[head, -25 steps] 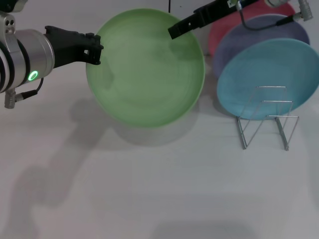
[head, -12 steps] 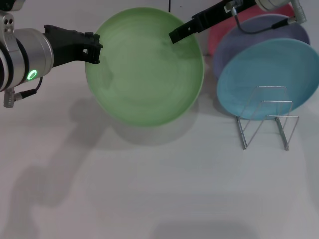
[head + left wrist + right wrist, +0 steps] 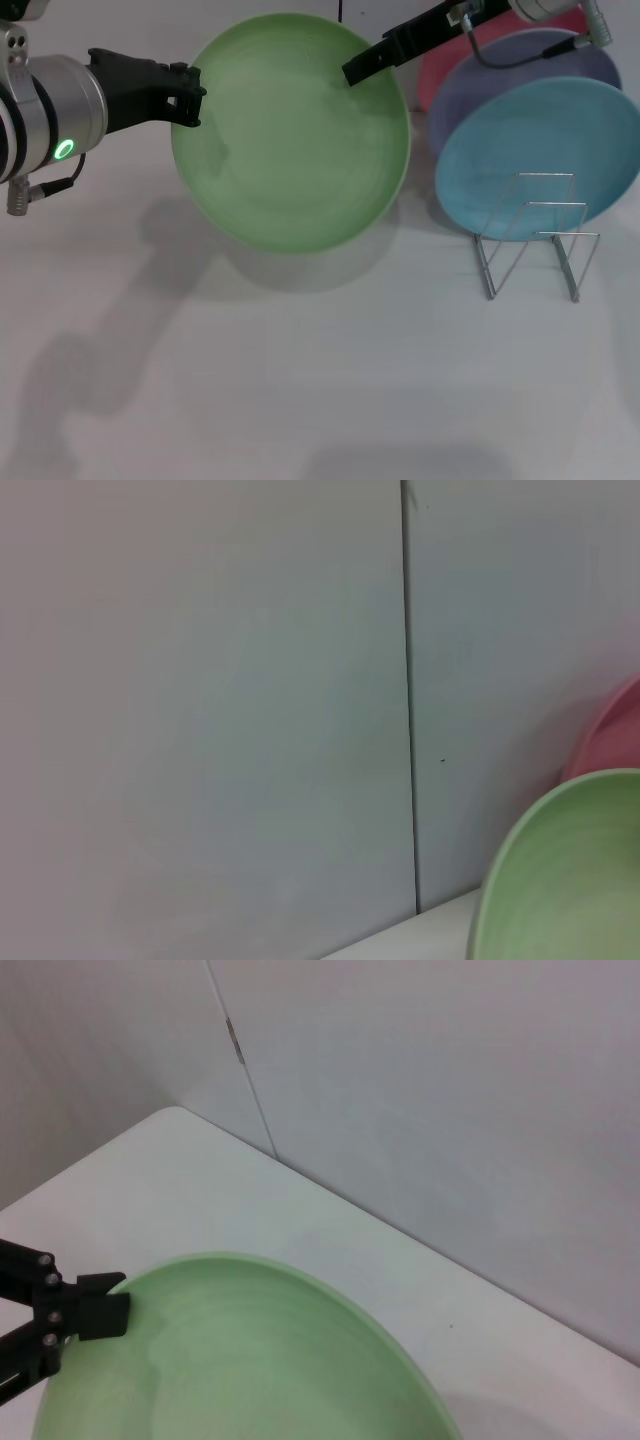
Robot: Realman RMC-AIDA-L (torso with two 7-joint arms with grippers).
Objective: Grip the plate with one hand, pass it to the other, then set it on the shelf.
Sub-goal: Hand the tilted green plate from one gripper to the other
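The left gripper (image 3: 188, 95) is clamped on the near-side rim of the light green plate (image 3: 290, 135), holding it raised above the white counter (image 3: 300, 380), its face tilted toward the head camera and its shadow on the counter just under it; the right wrist view shows the same black fingers (image 3: 85, 1315) pinching the plate (image 3: 230, 1360) at its edge. Across the plate from the left gripper, the right gripper (image 3: 365, 66) reaches in with slim black fingers overlapping the plate's upper far rim; whether they are closed on the rim or only beside it cannot be told. Beyond the right gripper, well apart from the left one, the wire shelf (image 3: 530, 235) stands on the counter with a turquoise plate (image 3: 540, 150) leaning in it, a lavender plate (image 3: 520, 80) behind that, and a pink plate (image 3: 440, 70) farthest back. In the left wrist view only the green plate's rim (image 3: 560, 880) and a pink edge (image 3: 610, 730) show against the wall (image 3: 200, 680)
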